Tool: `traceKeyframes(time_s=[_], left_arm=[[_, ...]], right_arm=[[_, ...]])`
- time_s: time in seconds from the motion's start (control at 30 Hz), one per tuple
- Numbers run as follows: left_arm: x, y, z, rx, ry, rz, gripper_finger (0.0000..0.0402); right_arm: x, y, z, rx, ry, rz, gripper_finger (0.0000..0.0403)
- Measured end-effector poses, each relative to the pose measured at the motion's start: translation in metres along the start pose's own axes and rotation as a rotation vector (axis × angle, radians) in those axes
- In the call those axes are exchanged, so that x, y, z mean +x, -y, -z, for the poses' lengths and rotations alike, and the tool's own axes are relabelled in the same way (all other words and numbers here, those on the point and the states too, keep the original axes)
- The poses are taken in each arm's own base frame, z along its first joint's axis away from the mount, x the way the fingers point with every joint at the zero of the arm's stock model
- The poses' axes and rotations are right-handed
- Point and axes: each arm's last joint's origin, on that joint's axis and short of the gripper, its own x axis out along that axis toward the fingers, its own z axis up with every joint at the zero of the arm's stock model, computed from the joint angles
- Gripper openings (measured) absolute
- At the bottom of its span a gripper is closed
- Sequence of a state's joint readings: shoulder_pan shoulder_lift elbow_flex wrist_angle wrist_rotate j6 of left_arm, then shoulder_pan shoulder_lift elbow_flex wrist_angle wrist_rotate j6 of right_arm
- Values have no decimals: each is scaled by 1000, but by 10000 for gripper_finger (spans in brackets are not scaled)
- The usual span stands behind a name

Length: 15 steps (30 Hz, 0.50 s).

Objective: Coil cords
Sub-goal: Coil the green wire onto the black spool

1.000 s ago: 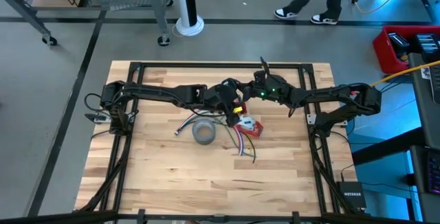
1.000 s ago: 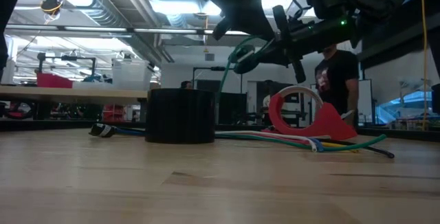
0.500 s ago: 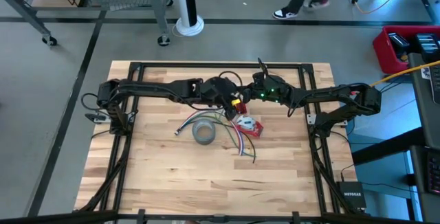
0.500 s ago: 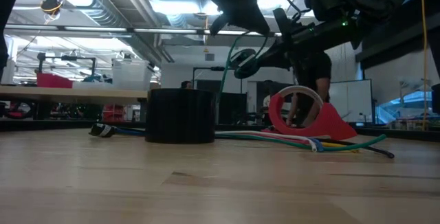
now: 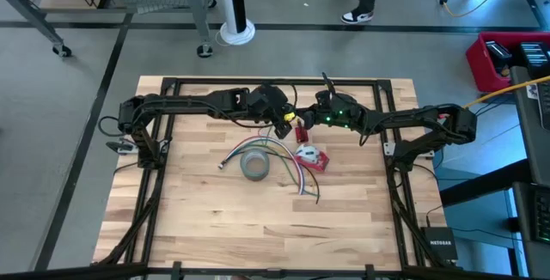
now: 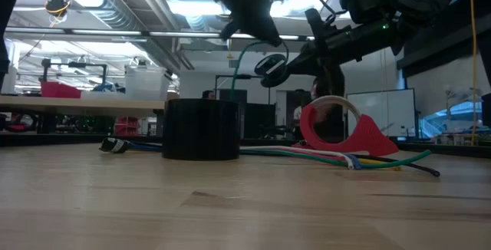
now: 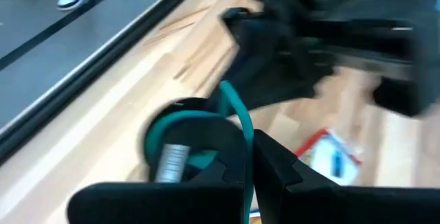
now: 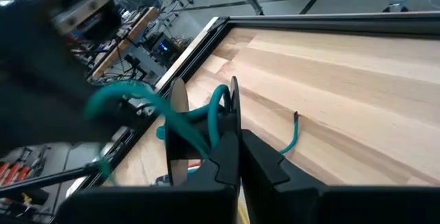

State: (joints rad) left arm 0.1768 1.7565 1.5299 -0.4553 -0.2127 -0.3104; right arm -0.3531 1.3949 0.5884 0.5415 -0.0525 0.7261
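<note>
Since a second ago the left gripper [image 5: 284, 120] has pulled back toward the far left, off the red tape dispenser [image 5: 311, 157] and up to the far half of the table [image 5: 198, 228]; a person on the floor beyond has walked on leftward.

Largest first:
- Table: pale wood planks, black frame round it.
- Left arm: reaches in from the left edge, stretched nearly flat along the far rail, wrist turned toward centre. Fingers pinched shut on the green cord [image 7: 237, 117].
- Right arm: comes from the right, elbow bent, its right gripper [image 5: 302, 118] just beside the left one, both raised off the wood. Jaws closed on the rim of a black spool of the same green cord, loops showing at the tips [image 8: 218, 114].
- Grey tape roll [image 5: 254, 166]: flat on the table, nearer than the grippers.
- Loose cords [image 5: 292, 175]: fanned on the wood between roll and dispenser.

Step in hand, as I judge it: winding the held cord onto the spool in the right gripper. To do it well, keep one grip as anchor, lay each turn on the last, and keep tension low so that loops do not spring off.
</note>
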Motion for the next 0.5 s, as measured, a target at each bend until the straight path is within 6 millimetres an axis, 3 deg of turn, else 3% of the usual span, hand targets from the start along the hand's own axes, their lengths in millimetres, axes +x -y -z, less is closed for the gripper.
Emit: traceKeyframes(time_s=[0.5], left_arm=[[-29,-24,-2,34,-41,-188,1]], right_arm=[[0,-2,-2,-1,15,-30,7]])
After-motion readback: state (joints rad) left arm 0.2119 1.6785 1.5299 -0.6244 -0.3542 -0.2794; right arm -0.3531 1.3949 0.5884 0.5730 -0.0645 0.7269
